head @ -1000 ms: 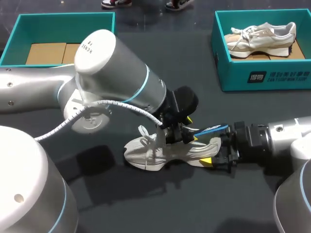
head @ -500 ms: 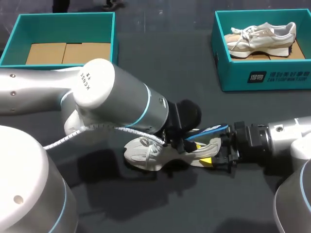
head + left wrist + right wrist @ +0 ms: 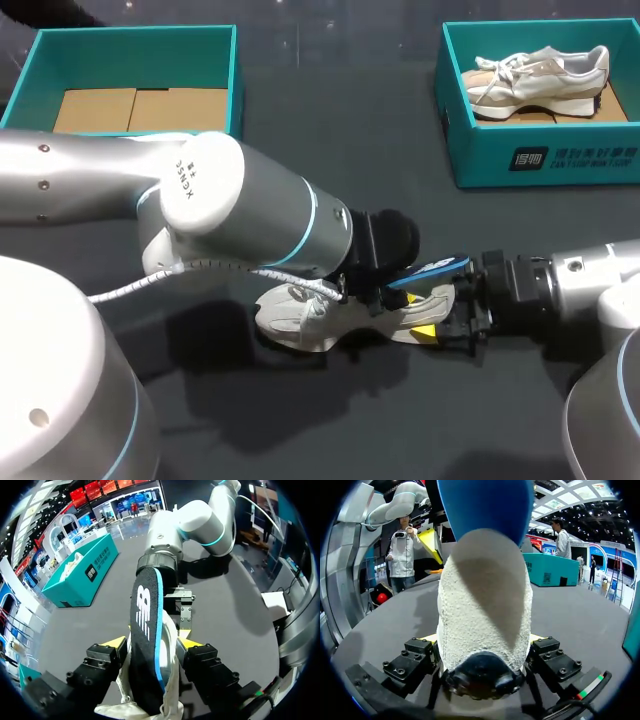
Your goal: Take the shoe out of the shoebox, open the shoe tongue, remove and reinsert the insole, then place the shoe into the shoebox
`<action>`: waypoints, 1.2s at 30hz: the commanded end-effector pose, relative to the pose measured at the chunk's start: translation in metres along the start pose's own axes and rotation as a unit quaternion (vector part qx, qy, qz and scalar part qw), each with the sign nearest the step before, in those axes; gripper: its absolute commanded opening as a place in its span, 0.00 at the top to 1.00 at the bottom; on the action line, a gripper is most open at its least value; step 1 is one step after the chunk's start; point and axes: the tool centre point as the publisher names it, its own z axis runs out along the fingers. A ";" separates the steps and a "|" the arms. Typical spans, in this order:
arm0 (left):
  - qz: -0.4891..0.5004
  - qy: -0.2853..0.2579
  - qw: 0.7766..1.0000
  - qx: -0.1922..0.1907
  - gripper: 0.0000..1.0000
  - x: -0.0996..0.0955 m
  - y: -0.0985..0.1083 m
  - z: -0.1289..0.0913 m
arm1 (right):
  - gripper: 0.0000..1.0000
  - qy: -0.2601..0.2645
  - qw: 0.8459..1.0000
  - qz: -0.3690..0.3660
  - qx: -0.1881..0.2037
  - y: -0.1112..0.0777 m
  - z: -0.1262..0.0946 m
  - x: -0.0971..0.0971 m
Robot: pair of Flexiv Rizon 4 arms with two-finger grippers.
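A white sneaker [image 3: 292,316] lies on the dark table, toe toward my left side. Its black insole with a blue edge [image 3: 432,268] sticks out above the heel. My left gripper [image 3: 385,295] hangs over the shoe's opening. In the left wrist view the insole [image 3: 147,625] runs between the yellow tips of that gripper [image 3: 152,642], which is part open, with the shoe's cream collar [image 3: 172,680] beneath. My right gripper [image 3: 440,320] is shut on the heel. In the right wrist view the pebbled back of the heel fills that gripper [image 3: 482,640], with the blue insole [image 3: 485,505] above.
A teal shoebox [image 3: 135,32] with a cardboard floor stands at the back left. A second teal shoebox [image 3: 540,155] at the back right holds another pale sneaker [image 3: 540,70]. My bulky left arm [image 3: 230,215] spans the middle of the table.
My left arm has swung lower and a little to the right over the shoe, now hiding the laces. The shoe and my right arm have stayed put.
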 end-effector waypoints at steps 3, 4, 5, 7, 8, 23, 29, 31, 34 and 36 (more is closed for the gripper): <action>0.008 0.011 1.000 0.008 0.32 -0.003 0.006 0.007 | 1.00 0.000 1.000 0.001 0.002 0.001 0.001 0.001; 0.008 0.011 1.000 0.009 0.33 -0.004 0.006 0.008 | 1.00 0.000 1.000 0.001 0.002 0.001 0.001 0.001; 0.009 0.012 1.000 0.009 0.33 -0.004 0.007 0.009 | 1.00 0.000 1.000 0.001 0.002 0.001 0.001 0.001; 0.009 0.013 1.000 0.012 0.37 -0.005 0.007 0.011 | 1.00 0.000 1.000 0.001 0.002 0.001 0.001 0.001; 0.009 0.014 1.000 0.013 0.40 -0.005 0.007 0.012 | 1.00 0.000 1.000 0.001 0.002 0.001 0.001 0.001; 0.004 0.031 0.999 0.019 1.00 -0.007 0.000 0.018 | 1.00 0.000 1.000 0.001 0.002 0.001 0.001 0.001; -0.010 0.049 0.999 0.021 1.00 -0.011 -0.008 0.012 | 1.00 0.000 1.000 0.001 0.002 0.001 0.001 0.001; -0.017 0.060 0.998 0.024 1.00 -0.011 -0.012 0.008 | 1.00 0.000 1.000 0.001 0.002 0.001 0.001 0.001; -0.022 0.073 0.997 0.031 1.00 -0.010 -0.020 -0.001 | 1.00 0.000 1.000 0.001 0.002 0.001 0.001 0.001; -0.023 0.083 0.995 0.039 1.00 -0.008 -0.026 -0.008 | 1.00 0.000 1.000 0.001 0.002 0.001 0.001 0.001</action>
